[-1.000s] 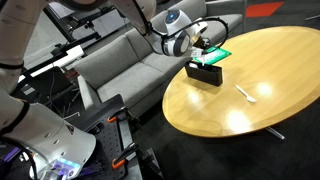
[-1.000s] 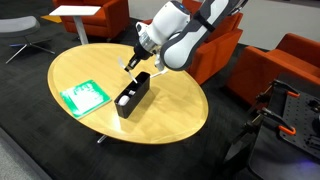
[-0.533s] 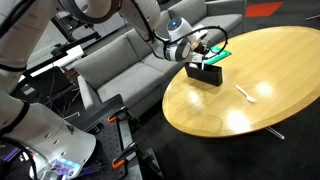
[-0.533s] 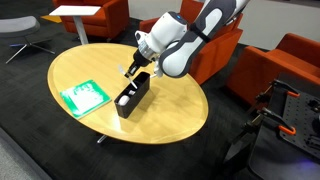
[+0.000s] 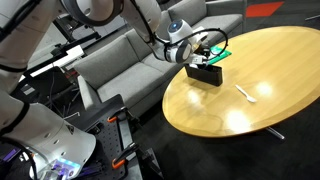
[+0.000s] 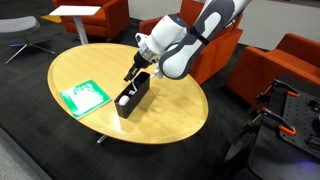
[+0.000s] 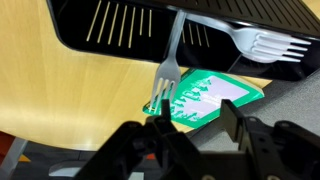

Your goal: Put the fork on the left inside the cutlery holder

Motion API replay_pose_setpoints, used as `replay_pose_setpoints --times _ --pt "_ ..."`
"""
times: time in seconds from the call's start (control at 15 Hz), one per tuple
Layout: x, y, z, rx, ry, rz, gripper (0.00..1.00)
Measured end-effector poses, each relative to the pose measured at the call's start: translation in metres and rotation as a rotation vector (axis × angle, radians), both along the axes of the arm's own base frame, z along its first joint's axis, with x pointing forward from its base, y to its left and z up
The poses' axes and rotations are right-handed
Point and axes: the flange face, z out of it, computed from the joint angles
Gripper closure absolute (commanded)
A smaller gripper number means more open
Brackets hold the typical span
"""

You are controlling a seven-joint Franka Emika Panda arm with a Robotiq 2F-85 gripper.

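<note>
Fork: the fork stands steeply over the cutlery holder, handle end down inside the holder's middle part, tines up toward the camera.
Holder: black and slotted, it sits on the worktop just beside a green card. A second white fork lies flat in its end compartment.
Fingers: the fingers stand apart, with the green card showing through the gap between them. The fork's tines are close against one finger only and are not pinched between the two. Whether they touch that finger cannot be told.
Wrist view only: the fork, its tines, the slots and the second fork show clearly here.
Exterior views only: the fork itself is thin but can be made out in one of them. The arm reaches down over the holder, which stands near the edge of the round wooden worktop with the card next to it.
Also outside: a pale utensil lies well apart from the holder, and a grey sofa stands behind the arm.
Change: against a second ago, the wrist sits lower and closer over the holder. Against half a second ago, almost nothing differs.
</note>
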Motion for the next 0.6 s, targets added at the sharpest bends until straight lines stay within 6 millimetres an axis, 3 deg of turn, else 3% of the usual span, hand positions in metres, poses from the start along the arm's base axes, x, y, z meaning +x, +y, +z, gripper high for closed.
replay_pose_setpoints --times 0.13,0.33,0.6 --pt "0.001 0.0 0.001 -0.005 -0.005 0.005 0.0" --pt "0.006 0.0 0.013 -0.019 -0.032 0.013 0.0" --pt "0.017 -0.002 0.052 -0.027 -0.083 0.014 0.0"
